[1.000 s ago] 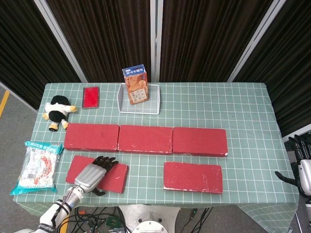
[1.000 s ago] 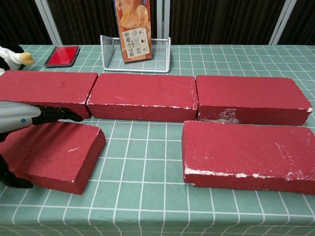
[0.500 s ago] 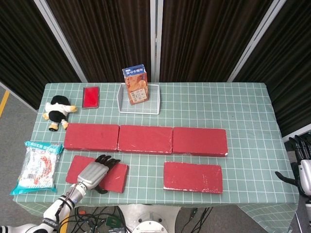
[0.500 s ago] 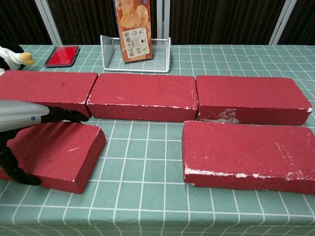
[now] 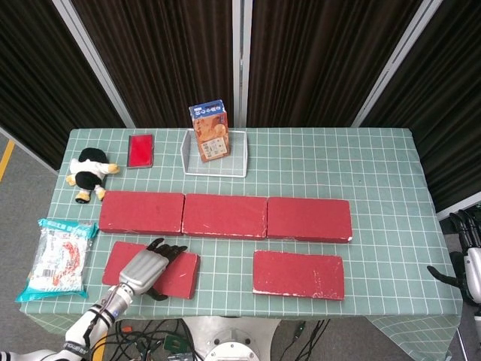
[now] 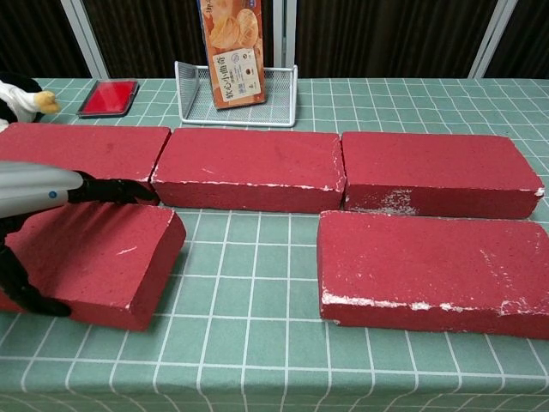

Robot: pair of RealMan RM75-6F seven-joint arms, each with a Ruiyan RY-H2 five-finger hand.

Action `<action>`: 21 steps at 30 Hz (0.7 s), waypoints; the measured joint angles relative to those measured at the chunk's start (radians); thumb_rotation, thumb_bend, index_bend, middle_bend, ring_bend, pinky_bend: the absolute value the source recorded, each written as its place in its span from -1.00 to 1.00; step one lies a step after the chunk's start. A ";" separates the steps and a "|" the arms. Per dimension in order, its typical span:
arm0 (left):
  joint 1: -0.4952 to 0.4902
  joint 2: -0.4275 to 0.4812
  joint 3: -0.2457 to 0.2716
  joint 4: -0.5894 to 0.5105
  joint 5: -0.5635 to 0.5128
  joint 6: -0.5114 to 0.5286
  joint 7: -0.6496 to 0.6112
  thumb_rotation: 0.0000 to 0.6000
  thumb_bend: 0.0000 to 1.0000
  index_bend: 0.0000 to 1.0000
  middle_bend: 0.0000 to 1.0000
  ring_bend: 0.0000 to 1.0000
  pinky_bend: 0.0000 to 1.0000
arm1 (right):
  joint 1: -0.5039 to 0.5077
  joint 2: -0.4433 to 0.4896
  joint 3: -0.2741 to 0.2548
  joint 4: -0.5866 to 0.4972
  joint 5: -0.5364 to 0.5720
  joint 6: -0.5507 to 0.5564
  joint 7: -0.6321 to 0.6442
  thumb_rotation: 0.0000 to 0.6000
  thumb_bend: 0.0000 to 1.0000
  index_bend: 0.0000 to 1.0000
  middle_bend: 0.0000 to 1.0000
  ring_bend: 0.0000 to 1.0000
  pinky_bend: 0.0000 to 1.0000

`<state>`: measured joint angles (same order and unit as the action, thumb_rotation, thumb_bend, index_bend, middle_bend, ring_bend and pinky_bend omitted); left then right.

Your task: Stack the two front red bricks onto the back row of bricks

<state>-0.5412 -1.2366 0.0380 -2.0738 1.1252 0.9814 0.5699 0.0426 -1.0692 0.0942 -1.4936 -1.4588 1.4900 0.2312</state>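
The left hand grips the front-left red brick across its width, fingers over the far edge and thumb under the near one, its near side tipped up off the desk just before the back row of bricks. The front-right red brick lies flat, and the right hand hangs off the desk's edge, its fingers too unclear to judge. The brick looks heavy, rigid and rough, with chipped crumbly edges, so a firm hold across its short width suits it; the snack box print is unreadable.

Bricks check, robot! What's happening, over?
Left hand grips front-left brick, near edge lifting. Right hand idle off table. Front-right brick untouched. Back row unobstructed.
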 measured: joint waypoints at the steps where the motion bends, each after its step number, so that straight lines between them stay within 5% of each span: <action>1: -0.001 0.011 0.000 -0.016 0.006 0.010 0.007 1.00 -0.65 -0.95 -0.64 -0.61 -1.00 | -0.001 0.001 0.001 0.000 0.000 0.001 0.001 1.00 -1.00 -1.00 -1.00 -1.00 -1.00; 9: -0.059 0.098 -0.069 -0.091 -0.046 0.027 0.032 1.00 -0.65 -0.95 -0.64 -0.61 -1.00 | 0.000 0.002 0.003 0.004 0.006 -0.004 0.007 1.00 -1.00 -1.00 -1.00 -1.00 -1.00; 21: -0.293 0.021 -0.216 0.068 -0.468 -0.010 0.073 1.00 -0.65 -0.94 -0.62 -0.59 -1.00 | -0.001 0.006 0.006 -0.003 0.010 -0.003 -0.001 1.00 -1.00 -1.00 -1.00 -1.00 -1.00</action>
<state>-0.8342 -1.2154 -0.1779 -2.0063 0.6573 0.9719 0.6429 0.0414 -1.0632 0.0998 -1.4963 -1.4492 1.4873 0.2303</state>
